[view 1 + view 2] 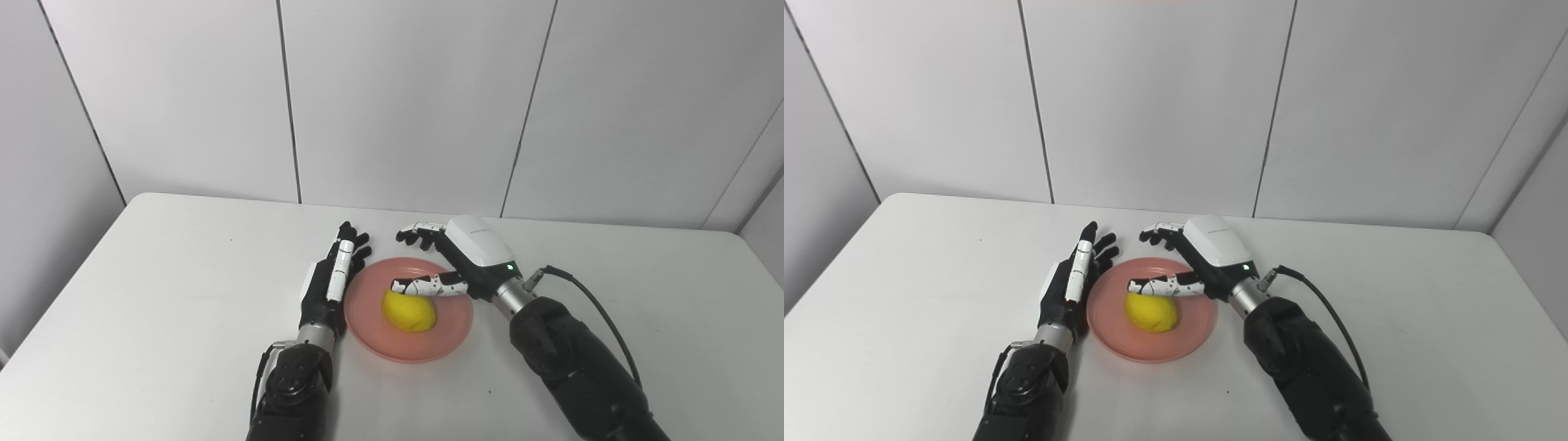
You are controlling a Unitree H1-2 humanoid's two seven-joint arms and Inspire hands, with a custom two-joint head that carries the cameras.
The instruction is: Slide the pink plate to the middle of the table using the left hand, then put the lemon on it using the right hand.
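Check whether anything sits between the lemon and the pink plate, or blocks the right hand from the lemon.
Nothing visible does. The lemon already lies on the pink plate. The right hand is open just above and behind it, thumb over the lemon's top. The left hand is open beside the plate's left rim.

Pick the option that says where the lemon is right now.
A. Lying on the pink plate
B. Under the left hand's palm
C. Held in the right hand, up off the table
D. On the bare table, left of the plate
A: the lemon lies on the pink plate, with the right hand open above it and the left hand flat beside the plate's left rim.
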